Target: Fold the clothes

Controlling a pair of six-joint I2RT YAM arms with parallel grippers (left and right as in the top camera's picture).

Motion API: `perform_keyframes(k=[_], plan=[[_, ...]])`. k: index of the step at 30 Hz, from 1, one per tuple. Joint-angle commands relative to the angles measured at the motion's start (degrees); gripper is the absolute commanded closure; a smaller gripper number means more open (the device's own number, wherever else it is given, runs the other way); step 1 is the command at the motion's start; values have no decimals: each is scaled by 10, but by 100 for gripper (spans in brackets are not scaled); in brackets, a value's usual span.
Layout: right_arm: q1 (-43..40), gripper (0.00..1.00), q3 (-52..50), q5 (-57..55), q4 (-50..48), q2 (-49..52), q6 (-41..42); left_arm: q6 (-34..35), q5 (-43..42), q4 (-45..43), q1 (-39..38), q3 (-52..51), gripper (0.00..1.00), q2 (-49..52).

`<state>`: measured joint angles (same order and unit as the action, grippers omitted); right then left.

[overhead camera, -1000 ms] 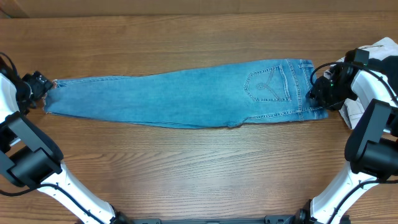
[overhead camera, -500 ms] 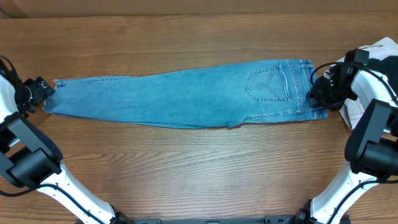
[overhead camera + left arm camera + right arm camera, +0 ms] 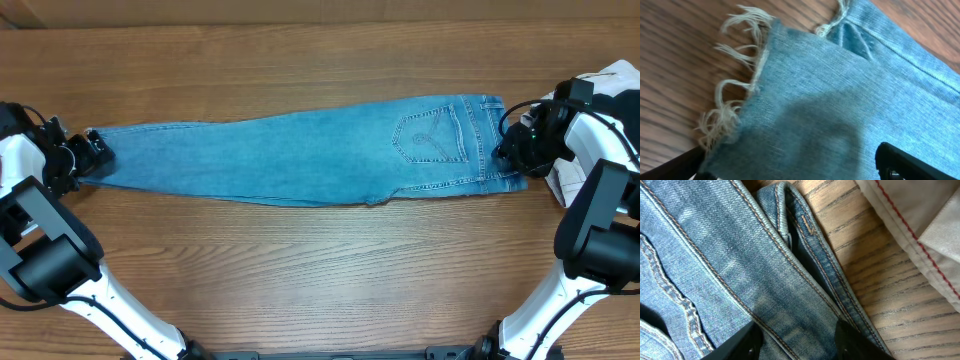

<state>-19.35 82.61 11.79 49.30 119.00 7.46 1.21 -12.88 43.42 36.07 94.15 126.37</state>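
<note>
One pair of light-blue jeans (image 3: 300, 160) is seen laid out flat across the wooden table (image 3: 300, 280), doubled lengthwise, with the hems at the left and the waist at the right. At the far left, the left gripper (image 3: 92, 155) is set over the frayed hem (image 3: 740, 100) with its jaws spread wide, one finger just off the frayed edge, the other over the denim, and nothing yet pinched.

The denim is judged to be soft but fairly heavy. It is likely to sag and drag on the wood when lifted, and unlikely to slip once clamped. The loose threads are best avoided, so a hold is better taken on the solid weave just inside the hem.

Further right, the stitched back pocket (image 3: 432, 135) is shown face up. The layered waistband (image 3: 805, 245), the thickest and stiffest part, is judged the firmer place for a grip. The right gripper (image 3: 505, 150) is placed there with its jaws part-way closed and the band between the fingers; whether it is actually clamped cannot be told. An off-white garment (image 3: 910, 225) is seen just beyond the waist.

Compared with a second ago, the left gripper has been brought in from just off the leg end onto the hem. The jeans and the right arm are unchanged.
</note>
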Motion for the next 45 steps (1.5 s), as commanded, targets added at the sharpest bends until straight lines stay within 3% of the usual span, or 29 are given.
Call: perform_keyframes(k=[1,4,6,14,24,35,36,38,39,40,45], plan=[[-2,49,-13,-23,3,42,-2,-22,-35,-5,-14,-35,11,-1],[-1,49,-13,-23,3,42,-2,-26,-58,-5,-17,-37,57,-1],[-1,49,-13,-23,4,42,-2,-22,-72,-1,-17,-37,96,-1],[-2,50,-13,-23,5,41,-2,18,-71,66,28,20,96,-14],[5,49,65,-14,53,-12,2,17,-62,205,126,218,96,-27],[17,48,67,-14,55,-32,2,16,-61,222,125,229,96,-27],[17,48,67,-14,55,-32,2,16,-58,223,125,229,95,-27],[17,48,67,-14,55,-32,1,16,-38,229,125,229,70,-27],[17,48,67,-14,55,-32,-1,17,-29,230,125,229,45,-27],[17,48,67,-14,55,-32,-1,18,-18,233,125,227,0,-27],[17,48,67,-14,55,-32,-1,24,-3,242,125,226,0,-26]])
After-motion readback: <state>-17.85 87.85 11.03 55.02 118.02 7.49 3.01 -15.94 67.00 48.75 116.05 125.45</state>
